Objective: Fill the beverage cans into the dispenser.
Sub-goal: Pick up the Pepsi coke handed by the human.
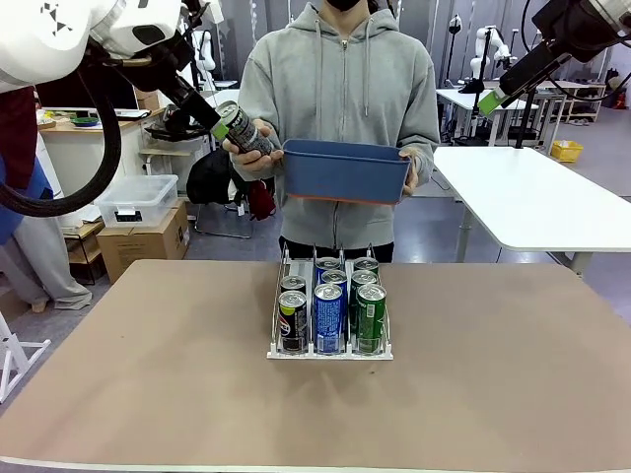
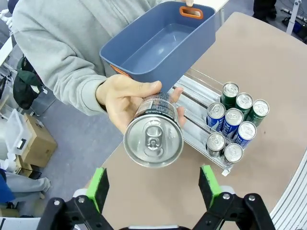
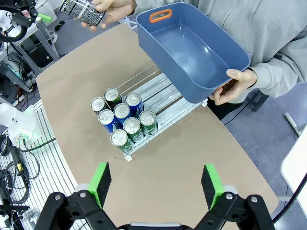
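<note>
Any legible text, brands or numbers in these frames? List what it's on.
None can be read.
Held can: white print on its black side, too small and blurred.
Cans in the rack: logos on black, blue and green fronts, too blurred to read.
Blue bin: no print.
Cardboard box: label unreadable.

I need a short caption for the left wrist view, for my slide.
Open left gripper facing a black can offered by a person's hand, beside an empty blue bin.
</note>
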`<act>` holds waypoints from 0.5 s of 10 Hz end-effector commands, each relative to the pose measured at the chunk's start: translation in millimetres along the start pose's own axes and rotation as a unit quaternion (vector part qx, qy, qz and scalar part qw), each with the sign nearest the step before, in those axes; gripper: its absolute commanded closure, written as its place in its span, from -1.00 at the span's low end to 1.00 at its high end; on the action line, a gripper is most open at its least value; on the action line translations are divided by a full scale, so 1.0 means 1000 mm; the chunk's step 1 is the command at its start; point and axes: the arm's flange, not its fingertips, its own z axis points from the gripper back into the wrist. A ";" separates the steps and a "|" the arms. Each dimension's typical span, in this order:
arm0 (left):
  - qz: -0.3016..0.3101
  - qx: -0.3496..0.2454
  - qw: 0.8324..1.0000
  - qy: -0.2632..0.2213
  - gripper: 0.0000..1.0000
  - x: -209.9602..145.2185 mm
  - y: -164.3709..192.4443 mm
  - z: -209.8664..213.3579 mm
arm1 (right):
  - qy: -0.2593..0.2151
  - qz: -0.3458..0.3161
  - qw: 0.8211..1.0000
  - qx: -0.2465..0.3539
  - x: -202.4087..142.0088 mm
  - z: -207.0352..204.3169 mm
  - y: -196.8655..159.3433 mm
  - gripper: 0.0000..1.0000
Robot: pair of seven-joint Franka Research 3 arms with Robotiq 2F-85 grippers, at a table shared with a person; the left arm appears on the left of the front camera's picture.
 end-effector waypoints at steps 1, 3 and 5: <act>-0.004 -0.021 1.000 -0.021 -1.00 -0.006 0.009 -0.011 | -0.002 -0.001 1.000 0.005 -0.001 0.000 0.000 -1.00; 0.004 -0.005 1.000 0.000 -1.00 -0.002 0.003 -0.006 | -0.002 -0.001 1.000 0.005 -0.001 0.000 0.000 -1.00; 0.005 -0.011 1.000 -0.002 -1.00 -0.003 0.005 -0.009 | -0.002 -0.001 1.000 0.005 -0.001 0.000 0.000 -1.00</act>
